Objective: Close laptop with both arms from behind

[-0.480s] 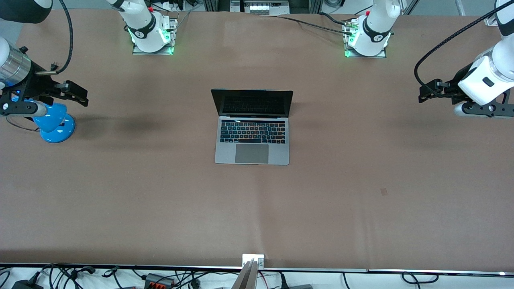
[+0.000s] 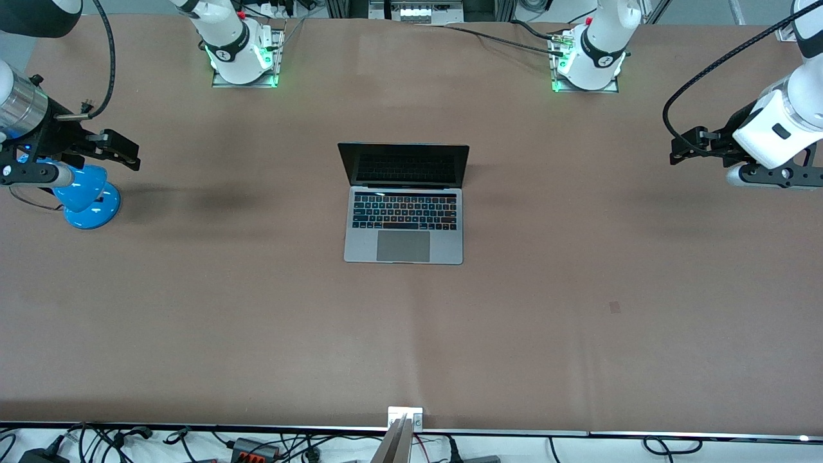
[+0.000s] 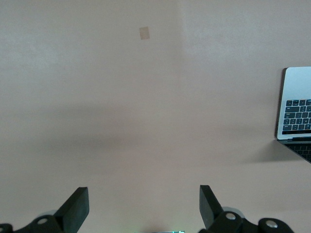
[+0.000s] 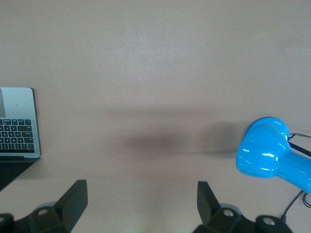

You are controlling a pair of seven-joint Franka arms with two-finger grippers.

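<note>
The silver-grey laptop [image 2: 404, 212] stands open in the middle of the table, its dark screen upright and facing the front camera. Its edge also shows in the left wrist view [image 3: 296, 107] and in the right wrist view [image 4: 17, 126]. My left gripper [image 2: 683, 149] hangs open and empty above the table at the left arm's end, well apart from the laptop; in the left wrist view [image 3: 144, 206] its fingers are spread wide. My right gripper [image 2: 125, 153] hangs open and empty at the right arm's end, over a blue lamp; in the right wrist view [image 4: 142, 201] its fingers are spread wide.
A blue desk lamp [image 2: 90, 196] stands on the table under the right gripper and also shows in the right wrist view [image 4: 272, 155]. A small tape patch [image 2: 615, 307] lies on the brown table cover. Cables run along the table's front edge.
Both arms have stayed in place; the laptop has not moved.
</note>
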